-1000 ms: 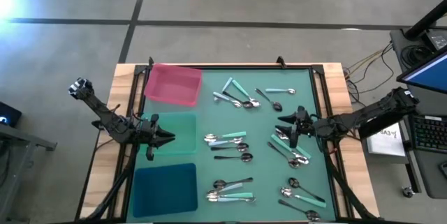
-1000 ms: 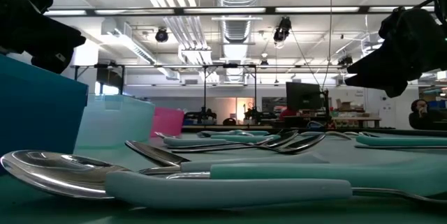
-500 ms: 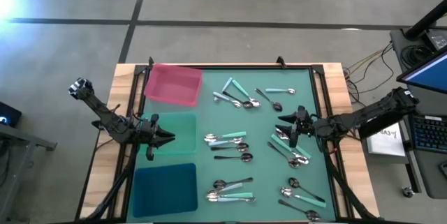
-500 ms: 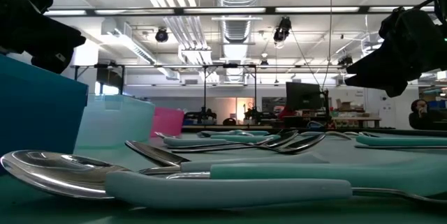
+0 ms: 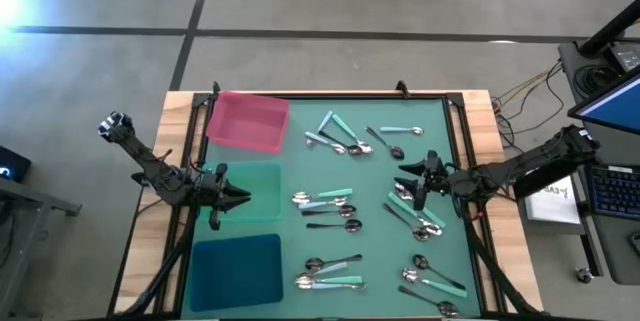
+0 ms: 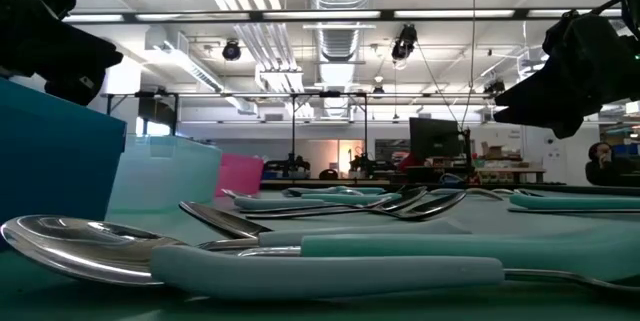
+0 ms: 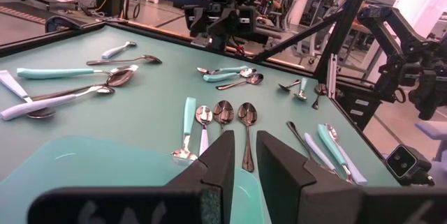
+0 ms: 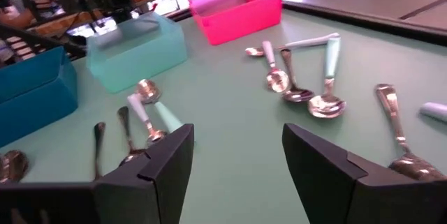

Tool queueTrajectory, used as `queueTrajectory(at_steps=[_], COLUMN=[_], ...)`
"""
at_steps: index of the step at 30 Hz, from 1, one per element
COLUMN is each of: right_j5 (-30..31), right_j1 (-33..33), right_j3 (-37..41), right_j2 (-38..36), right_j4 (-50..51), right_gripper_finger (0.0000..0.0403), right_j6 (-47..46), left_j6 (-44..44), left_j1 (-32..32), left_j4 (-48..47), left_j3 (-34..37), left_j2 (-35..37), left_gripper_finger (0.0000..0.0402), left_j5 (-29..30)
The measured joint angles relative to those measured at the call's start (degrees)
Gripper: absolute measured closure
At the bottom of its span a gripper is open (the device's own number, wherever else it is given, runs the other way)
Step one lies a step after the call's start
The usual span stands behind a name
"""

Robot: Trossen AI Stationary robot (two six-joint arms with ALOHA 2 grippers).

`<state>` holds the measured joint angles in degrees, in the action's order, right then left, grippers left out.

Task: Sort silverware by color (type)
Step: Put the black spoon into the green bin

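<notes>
The left hand (image 5: pixel 238 199) hangs over the pale green tray (image 5: pixel 262 183) on the left side of the green tabletop (image 5: pixel 380 261). Its fingers (image 7: pixel 218 165) stand close together with only a thin gap between them, and nothing is pinched there. The right hand (image 5: pixel 405 181) hangs on the right side of the tabletop, just above a cluster of spoons (image 5: pixel 418 213), with its fingers (image 8: pixel 164 161) half open and empty.

The silverware lies scattered over the middle and right of the tabletop, none of it in a tray. A group with mint handles (image 5: pixel 340 133) lies at the far side, just right of the pink tray (image 5: pixel 246 119). A lavender-handled spoon (image 5: pixel 402 130) lies further right, with a silver spoon (image 5: pixel 385 143) beside it. In the middle, a small bunch (image 5: pixel 322 199) lies next to the pale green tray, and a dark-handled spoon (image 5: pixel 335 225) lies just nearer than it. At the near side, another bunch (image 5: pixel 328 273) lies right of the blue tray (image 5: pixel 236 269). A last group (image 5: pixel 432 283) lies near the right corner.

The three trays stand in a row along the left side: pink farthest, pale green in the middle, blue nearest.

In the low view, a lavender-handled spoon (image 6: pixel 300 261) lies closest to the camera.
</notes>
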<state>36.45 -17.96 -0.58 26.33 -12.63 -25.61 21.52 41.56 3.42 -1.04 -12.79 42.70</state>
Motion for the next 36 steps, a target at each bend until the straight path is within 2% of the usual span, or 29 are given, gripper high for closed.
queueTrajectory(at_steps=[17,25,36], right_j5=[1.6,2.6,2.6], right_j1=[0.0,1.3,3.1], right_j3=[0.0,-0.9,-8.4], right_j2=[0.0,0.0,0.0], right_j4=[-0.1,-3.9,-2.9], right_gripper_finger=[0.0193,0.0193,0.0193], right_j6=[-2.6,-2.8,5.8], left_j6=[0.0,0.0,0.0], left_j1=[0.0,0.0,0.0], left_j4=[0.0,0.0,0.0], left_j3=[0.0,0.0,0.0], left_j2=[0.0,0.0,0.0], left_gripper_finger=[0.0357,0.0357,0.0357], left_j5=[0.0,0.0,0.0])
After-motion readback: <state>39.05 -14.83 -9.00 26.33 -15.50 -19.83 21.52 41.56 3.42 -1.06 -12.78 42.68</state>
